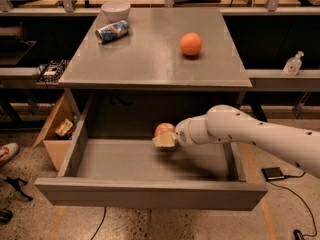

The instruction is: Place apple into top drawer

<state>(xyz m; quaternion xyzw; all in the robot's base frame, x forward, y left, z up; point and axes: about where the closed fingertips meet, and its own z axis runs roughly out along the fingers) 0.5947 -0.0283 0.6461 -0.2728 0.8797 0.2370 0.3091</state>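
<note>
The apple (163,129), red-pink with a paler patch, is being released from my gripper (164,139) inside the open top drawer (150,194). The white arm reaches in from the right over the drawer's right side. The gripper's tan fingers (163,141) are opening at the apple's lower front. The apple sits a little above the drawer floor, near the back middle. The drawer is pulled far out, with a plain grey front panel.
On the cabinet top (150,59) lie an orange (191,44), a tipped can (112,31) and a white bowl (115,9). A cardboard box (57,129) stands left of the drawer. A clear bottle (293,64) sits on the right shelf. A black device (273,173) lies on the floor.
</note>
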